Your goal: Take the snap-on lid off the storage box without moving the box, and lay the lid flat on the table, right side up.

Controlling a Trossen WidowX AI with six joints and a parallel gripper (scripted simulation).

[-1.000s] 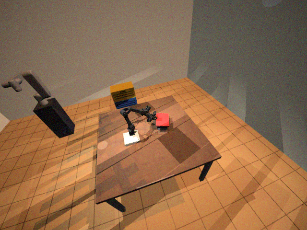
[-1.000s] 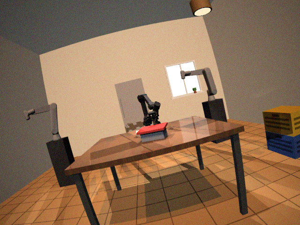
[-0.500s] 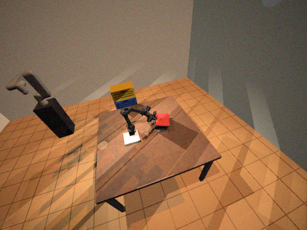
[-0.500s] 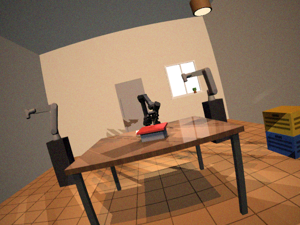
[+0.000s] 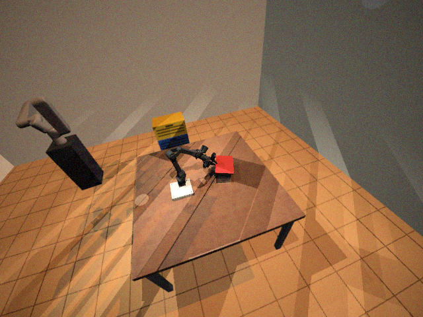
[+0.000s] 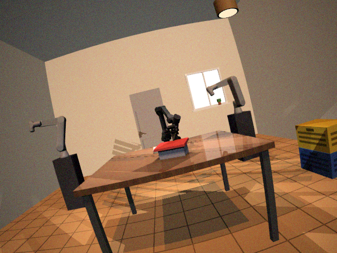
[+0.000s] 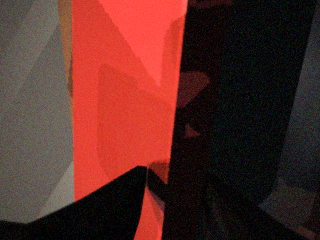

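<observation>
The red lid (image 5: 225,164) (image 6: 171,144) (image 7: 122,125) is over the blue-grey storage box (image 5: 223,177) (image 6: 174,153), right side up. In the exterior view it slants and overhangs the box at the left. A dark band shows under its rim; whether any edge still touches the box is unclear. My gripper (image 5: 215,162) (image 7: 174,179) is shut on the lid's edge, on the side facing the arm's base. In the exterior view the lid hides the fingertips. The box stands on the table (image 5: 218,221) (image 6: 217,152); its interior cannot be made out.
The arm's white base plate (image 5: 182,190) is on the table, left of the box in the top view. A pale round patch (image 5: 141,199) is near the table's left edge. Stacked yellow and blue crates (image 5: 170,129) (image 6: 317,147) and two grey arms on pedestals stand off the table.
</observation>
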